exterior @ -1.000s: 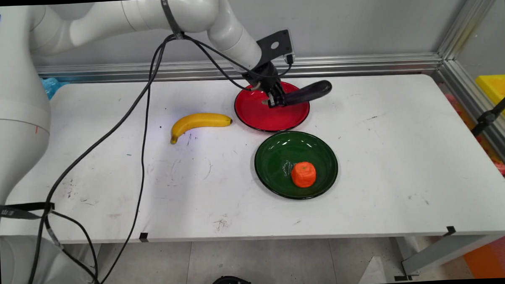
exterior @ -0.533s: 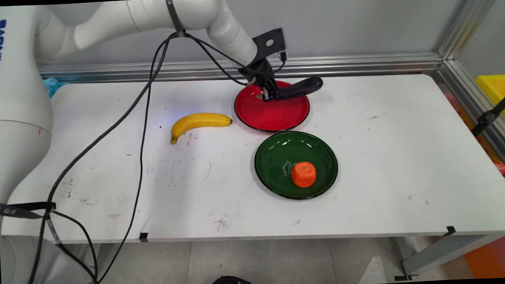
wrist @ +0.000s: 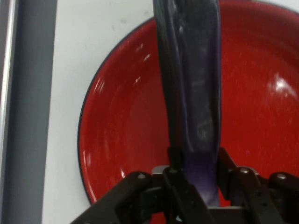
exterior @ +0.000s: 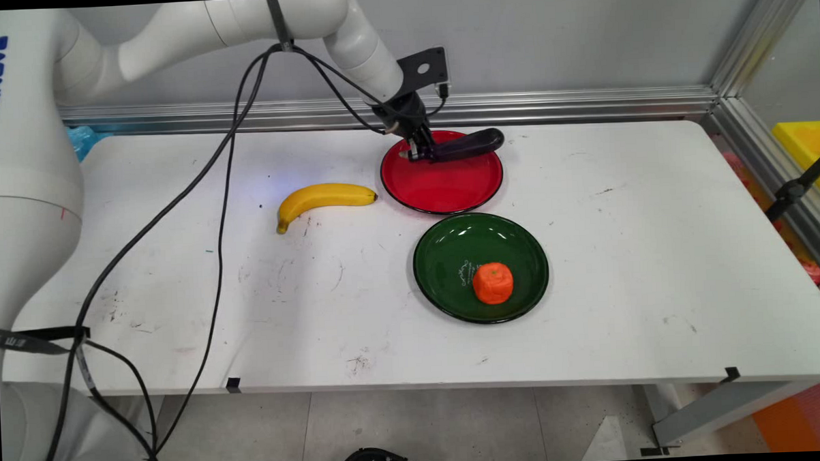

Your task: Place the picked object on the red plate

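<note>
The white arm reaches in from the upper left and bends down toward the far side of the white table (exterior: 656,249), its black two-finger gripper (exterior: 417,150) low over the back of the round red plate (exterior: 449,188). The gripper is clamped on one end of a long dark purple eggplant (exterior: 468,145), which sticks out sideways to the right above the plate's far rim.

The hand view shows what the main view cannot: both fingers (wrist: 175,161) pressed against the eggplant's (wrist: 194,93) glossy sides, with the red plate (wrist: 121,130) beneath it.

The main view alone shows the rest: a round dark green plate (exterior: 451,249) just in front of the red one, holding an orange, peeled-looking fruit (exterior: 493,283), and a yellow banana (exterior: 320,197) lying on the table left of the red plate.
</note>
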Controlling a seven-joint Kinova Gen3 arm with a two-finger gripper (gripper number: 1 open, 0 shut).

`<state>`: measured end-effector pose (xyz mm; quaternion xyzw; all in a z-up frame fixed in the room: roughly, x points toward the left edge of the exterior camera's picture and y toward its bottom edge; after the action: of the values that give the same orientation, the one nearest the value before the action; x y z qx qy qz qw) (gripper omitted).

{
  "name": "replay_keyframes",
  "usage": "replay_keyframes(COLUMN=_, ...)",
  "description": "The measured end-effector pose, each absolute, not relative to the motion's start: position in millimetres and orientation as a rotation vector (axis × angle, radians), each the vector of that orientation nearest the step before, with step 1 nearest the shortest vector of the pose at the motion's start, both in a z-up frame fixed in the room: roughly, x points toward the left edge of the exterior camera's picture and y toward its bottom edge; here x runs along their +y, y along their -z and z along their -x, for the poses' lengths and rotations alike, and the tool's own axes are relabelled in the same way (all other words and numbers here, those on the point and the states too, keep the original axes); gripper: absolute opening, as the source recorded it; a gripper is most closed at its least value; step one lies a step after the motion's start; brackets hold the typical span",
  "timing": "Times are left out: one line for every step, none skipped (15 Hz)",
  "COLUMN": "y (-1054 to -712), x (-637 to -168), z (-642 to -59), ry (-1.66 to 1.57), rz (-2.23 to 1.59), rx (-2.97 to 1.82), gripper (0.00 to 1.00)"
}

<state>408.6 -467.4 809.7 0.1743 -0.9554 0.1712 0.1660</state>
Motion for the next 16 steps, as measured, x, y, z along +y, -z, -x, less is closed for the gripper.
replay_keyframes(y=-811, x=-468, z=-412, ry=-0.485, rz=-0.494, rx=-2.731, gripper=0.00)
replay_keyframes(y=-811, x=-468, z=-415, ry=-0.483, rz=-0.494, rx=-2.740, gripper=0.00)
replay_keyframes(y=-812, x=-469, z=-419, ry=-0.480, rz=-0.494, rx=-2.748, gripper=0.00)
replay_keyframes(y=-812, x=-469, z=-421, ry=-0.477, rz=-0.495, rx=-2.754, gripper=0.00)
replay_keyframes(y=-812, x=-469, z=-424, ry=-0.473, rz=-0.497, rx=-2.759, gripper=0.00)
replay_keyframes(y=-812, x=-470, z=-427, ry=-0.469, rz=-0.499, rx=-2.763, gripper=0.00)
replay_keyframes(y=-811, x=-470, z=-429, ry=-0.464, rz=-0.501, rx=-2.766, gripper=0.00)
replay_keyframes(y=-810, x=-470, z=-430, ry=-0.459, rz=-0.503, rx=-2.767, gripper=0.00)
replay_keyframes(y=-808, x=-470, z=-431, ry=-0.450, rz=-0.505, rx=-2.766, gripper=0.00)
replay_keyframes(y=-806, x=-471, z=-431, ry=-0.443, rz=-0.505, rx=-2.764, gripper=0.00)
replay_keyframes(y=-804, x=-471, z=-431, ry=-0.437, rz=-0.506, rx=-2.762, gripper=0.00)
replay_keyframes(y=-801, x=-472, z=-431, ry=-0.431, rz=-0.506, rx=-2.760, gripper=0.00)
replay_keyframes(y=-799, x=-473, z=-432, ry=-0.427, rz=-0.508, rx=-2.759, gripper=0.00)
replay_keyframes(y=-797, x=-473, z=-432, ry=-0.423, rz=-0.509, rx=-2.758, gripper=0.00)
replay_keyframes(y=-795, x=-474, z=-432, ry=-0.420, rz=-0.511, rx=-2.758, gripper=1.00)
replay_keyframes(y=-794, x=-474, z=-432, ry=-0.418, rz=-0.512, rx=-2.757, gripper=1.00)
